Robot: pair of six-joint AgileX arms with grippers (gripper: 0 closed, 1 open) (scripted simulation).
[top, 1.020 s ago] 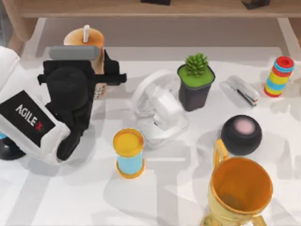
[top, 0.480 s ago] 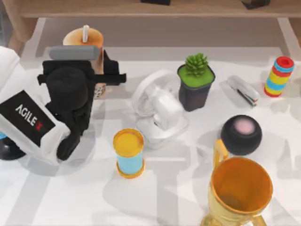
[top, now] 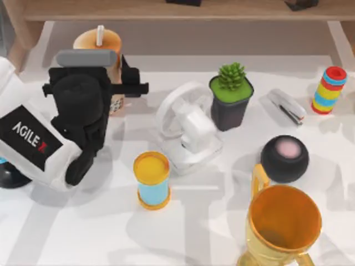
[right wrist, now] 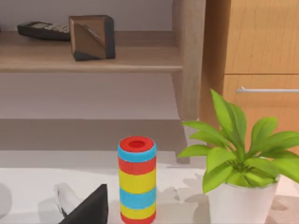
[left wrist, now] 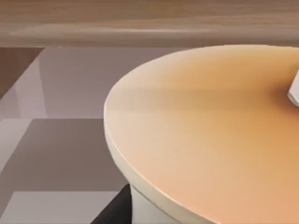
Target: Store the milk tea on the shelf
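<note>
Lifting appears under way: the left gripper stands closed around the milk tea, its dark fingers spanning the cup's body below the lid. Compared with a second ago, cup and gripper sit together slightly nearer the shelf in the top view, and the white straw has shifted with them. The cup moves as one with the jaws, so the grip seems to be holding.

Left wrist view: the tan-orange lid of the milk tea lies just in front of the jaws, with a wooden board of the shelf beyond it. A sliver of straw shows at the frame edge.

Judgement: the grasp is done and the carry toward the shelf has just begun. The cup is not yet over a board; the stretch of table between cup and shelf must still be crossed. The cup is tall, so tilt during the carry is the main risk.

Nearby, to the side of the jaws: white fan, potted plant, blue can. All stand apart from the held cup and none lies between jaws and shelf.

Right arm: parked; its gripper's fingers cannot be told. Its wrist view faces a striped ring stack, a leafy plant and the shelf's side post.
</note>
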